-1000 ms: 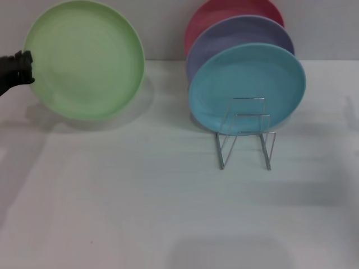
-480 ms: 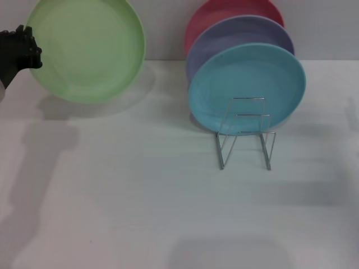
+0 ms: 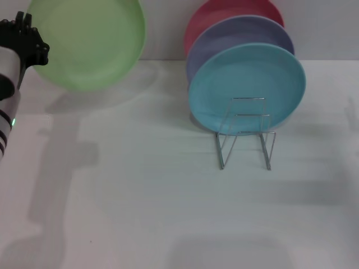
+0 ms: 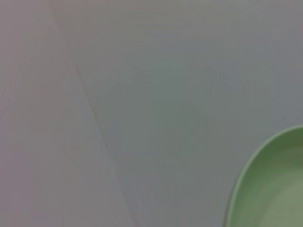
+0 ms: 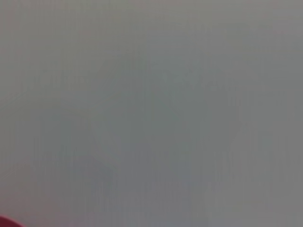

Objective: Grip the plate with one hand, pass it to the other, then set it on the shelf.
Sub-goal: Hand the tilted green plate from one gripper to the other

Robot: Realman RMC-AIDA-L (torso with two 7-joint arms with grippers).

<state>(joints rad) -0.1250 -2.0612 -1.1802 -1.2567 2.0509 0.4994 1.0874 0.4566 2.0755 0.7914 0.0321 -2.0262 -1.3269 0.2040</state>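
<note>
Table (image 3: 168, 213): turquoise plate (image 3: 247, 84) behind shelf (image 3: 245, 134)

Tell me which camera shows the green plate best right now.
The head view: nearly the whole green plate shows, lifted off the table with the left claw at its rim. The left wrist view catches only a curved sliver of its edge. The right wrist view shows none of it.

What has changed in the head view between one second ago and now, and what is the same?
The left gripper, closed on the rim of the round light green plate, has lifted it higher and slightly toward the centre; its top is now cut off by the picture edge. The turquoise-blue plate, lavender plate, pink plate and thin silver wire rack have not moved. The right gripper is not visible.
</note>
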